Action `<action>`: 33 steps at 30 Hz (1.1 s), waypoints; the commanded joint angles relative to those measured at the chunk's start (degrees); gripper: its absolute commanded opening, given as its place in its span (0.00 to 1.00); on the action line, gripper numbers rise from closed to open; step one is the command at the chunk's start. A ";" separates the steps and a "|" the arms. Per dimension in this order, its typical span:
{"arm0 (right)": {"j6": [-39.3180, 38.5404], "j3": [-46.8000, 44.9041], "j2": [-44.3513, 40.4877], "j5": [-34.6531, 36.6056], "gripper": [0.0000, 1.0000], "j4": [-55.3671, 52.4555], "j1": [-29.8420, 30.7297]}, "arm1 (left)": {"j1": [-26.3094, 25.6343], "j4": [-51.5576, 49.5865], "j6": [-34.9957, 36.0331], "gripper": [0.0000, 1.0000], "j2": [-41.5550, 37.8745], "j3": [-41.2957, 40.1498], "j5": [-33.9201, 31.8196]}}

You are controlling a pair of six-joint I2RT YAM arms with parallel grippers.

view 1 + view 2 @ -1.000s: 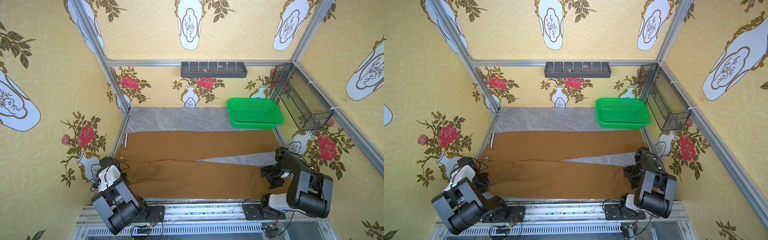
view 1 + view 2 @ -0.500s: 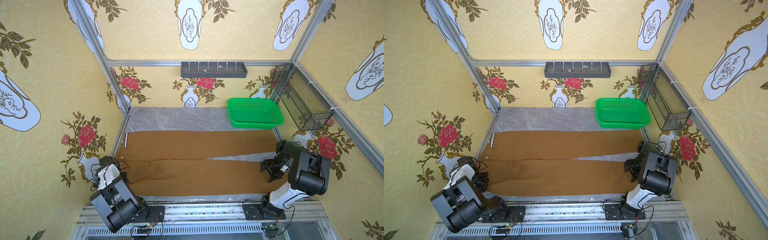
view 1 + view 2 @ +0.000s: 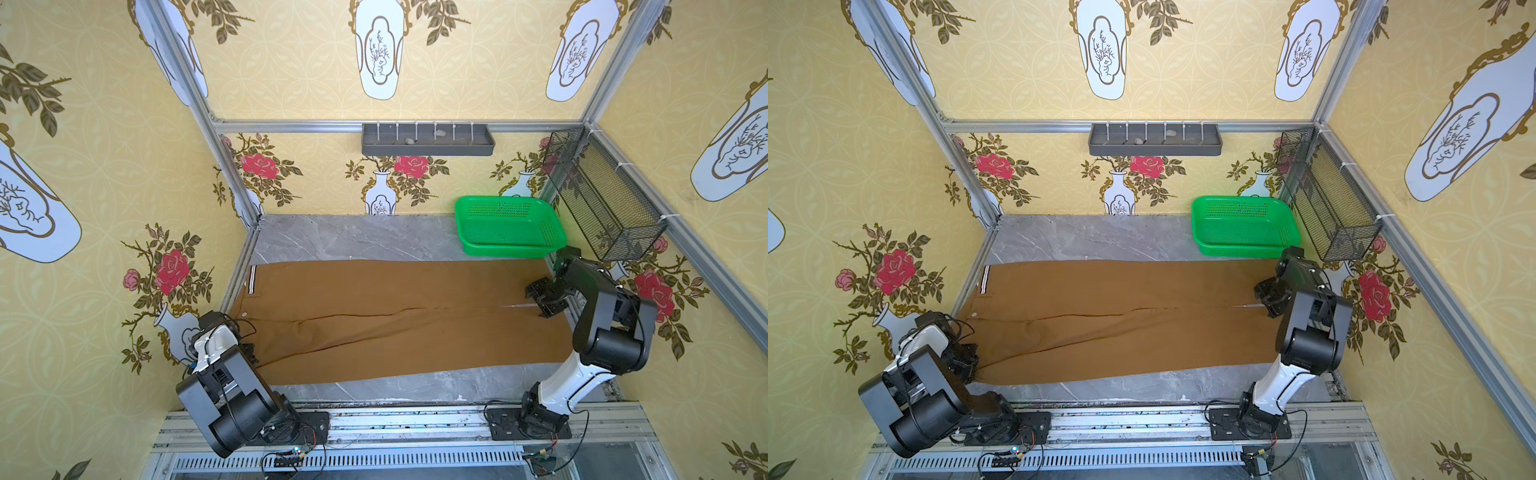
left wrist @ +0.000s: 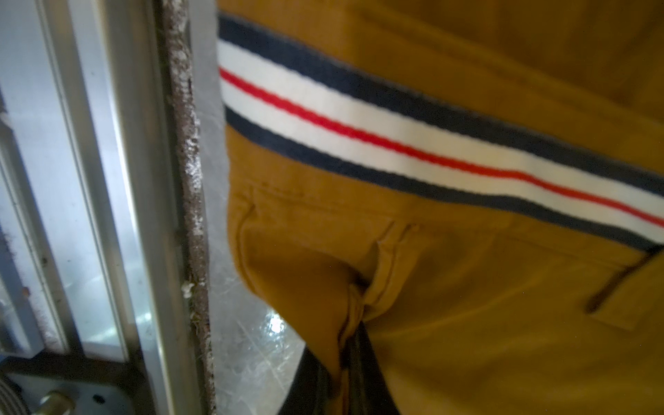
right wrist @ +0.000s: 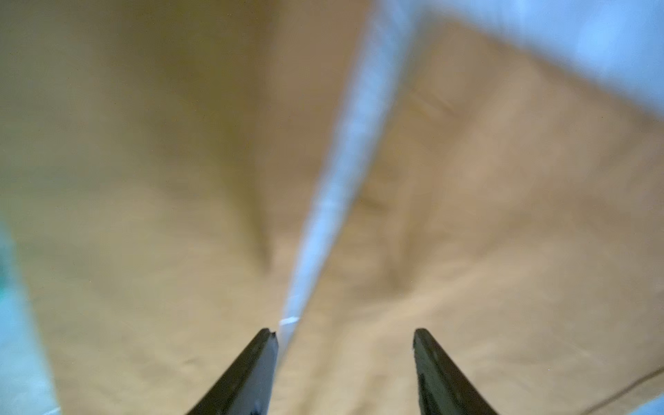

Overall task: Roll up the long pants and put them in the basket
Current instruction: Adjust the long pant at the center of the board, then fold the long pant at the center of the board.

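Note:
The long pants (image 3: 395,316) (image 3: 1121,316) lie flat across the grey table (image 3: 353,237), waist at the left and both legs reaching right. My left gripper (image 3: 967,361) (image 4: 345,359) is shut on a fold of cloth at the near waist corner, just below the striped waistband (image 4: 395,136). A pale button (image 3: 244,314) shows near the waist. My right gripper (image 3: 544,299) (image 5: 345,337) is open above the leg ends, its fingers (image 5: 258,366) straddling the thin table sliver (image 5: 341,179) between the legs. Nothing is held between them.
A green basket (image 3: 509,226) sits at the back right corner of the table. A black wire basket (image 3: 602,195) hangs on the right wall, above the right arm. A grey shelf tray (image 3: 428,139) is on the back wall.
The right gripper has moved away from the front edge to the slit between the legs. The near leg has shifted back, narrowing the gap to a sliver. The left gripper has kept its grip.

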 commanded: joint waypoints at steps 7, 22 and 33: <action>8.21 -9.26 -21.25 18.10 0.71 -14.34 3.53 | -0.05 3.74 0.26 0.00 2.46 -0.88 3.88; 0.74 -23.29 -25.92 13.95 0.93 -1.35 -18.47 | -0.02 4.87 2.24 0.00 4.49 0.46 5.03; 3.76 -28.76 -23.91 12.98 0.86 9.62 -22.21 | -0.05 4.66 2.56 0.00 4.44 0.46 5.34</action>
